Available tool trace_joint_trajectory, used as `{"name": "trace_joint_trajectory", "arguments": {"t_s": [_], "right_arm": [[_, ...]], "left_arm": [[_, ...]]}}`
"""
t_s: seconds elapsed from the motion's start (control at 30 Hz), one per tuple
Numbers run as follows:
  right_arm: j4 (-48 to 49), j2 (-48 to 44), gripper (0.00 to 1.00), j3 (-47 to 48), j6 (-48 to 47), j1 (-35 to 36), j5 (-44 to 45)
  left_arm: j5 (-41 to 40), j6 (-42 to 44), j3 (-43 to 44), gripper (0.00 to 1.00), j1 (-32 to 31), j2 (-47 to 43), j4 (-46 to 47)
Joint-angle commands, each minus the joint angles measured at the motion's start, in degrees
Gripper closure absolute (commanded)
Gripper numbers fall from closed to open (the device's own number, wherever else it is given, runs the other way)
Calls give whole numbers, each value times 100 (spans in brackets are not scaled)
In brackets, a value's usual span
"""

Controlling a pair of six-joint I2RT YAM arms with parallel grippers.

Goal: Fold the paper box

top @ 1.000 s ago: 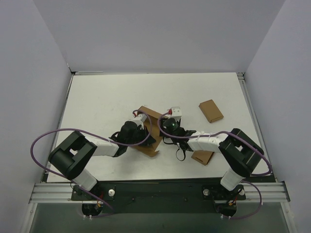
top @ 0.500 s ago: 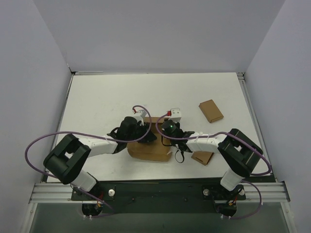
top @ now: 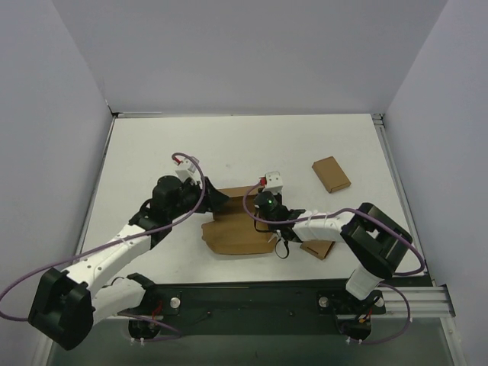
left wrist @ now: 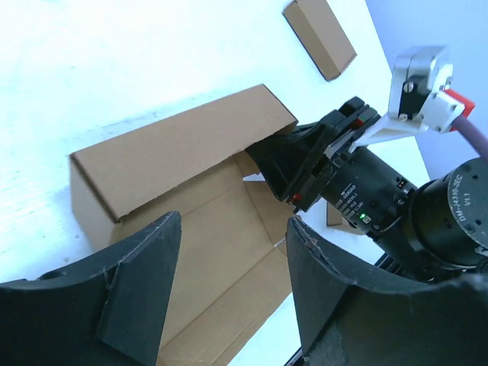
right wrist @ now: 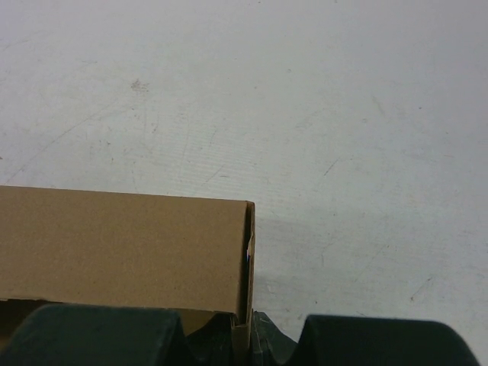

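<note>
The paper box [top: 232,235] lies as a brown sheet at the table's middle, with one long wall [left wrist: 175,156] folded up along its far side. At that wall's right end, my right gripper [top: 255,204] is shut on the cardboard edge [right wrist: 245,267], which runs down between its fingers. My left gripper [left wrist: 232,255] is open and hovers over the flat panel [left wrist: 221,252] at the box's left end, with nothing between its jaws. The same left gripper [top: 216,200] shows from above.
One small brown box [top: 331,174] lies at the back right and also shows in the left wrist view [left wrist: 320,36]. Another small box [top: 319,248] sits under the right forearm. Grey walls enclose the white table [top: 152,152].
The left gripper opened, let go of the box and drew back to the left. The box turned from lying aslant to lying square to the table. The right gripper closed on the wall's end.
</note>
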Motion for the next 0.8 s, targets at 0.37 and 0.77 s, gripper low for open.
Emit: {"name": "trace_joint_trajectory", "arguments": {"t_s": [0.37,0.77], "right_arm": [[458,-94,89,-237,-237,434,761],[661,-15,89,-369,-272,662,1174]], "left_arm": [[-580,-246,-486,28,495,258,94],[-361,-659,-1101,30,548,180,1167]]}}
